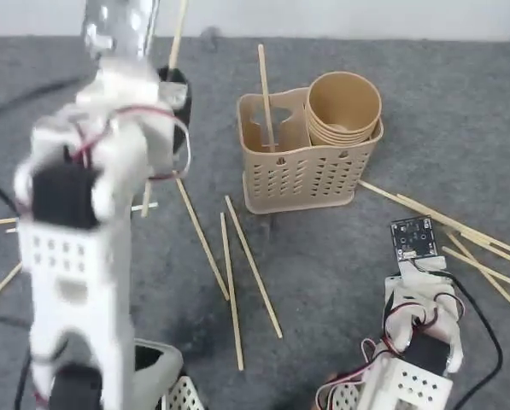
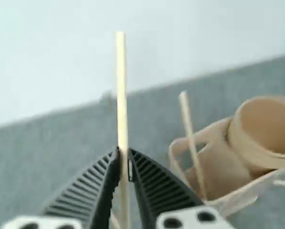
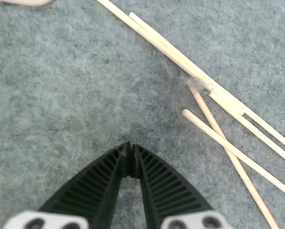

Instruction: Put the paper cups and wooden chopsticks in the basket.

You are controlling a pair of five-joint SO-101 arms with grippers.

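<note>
"At the left end effector (image 2: 124, 157), what's held?"
"One wooden chopstick (image 2: 121, 95), pinched upright, near the basket (image 1: 297, 175). Stacked paper cups (image 1: 344, 107) sit in one compartment, and a second chopstick (image 1: 266, 94) stands in the next."
"And the right end effector (image 3: 131, 148)?"
"Closed on nothing, over the carpet (image 3: 61, 71), with loose chopsticks (image 3: 214, 138) nearby."

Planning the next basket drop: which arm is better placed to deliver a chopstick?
Left. The left jaws are shut on an upright chopstick, with the basket close beside it. The right jaws are shut, empty, over the carpet near loose chopsticks.
</note>
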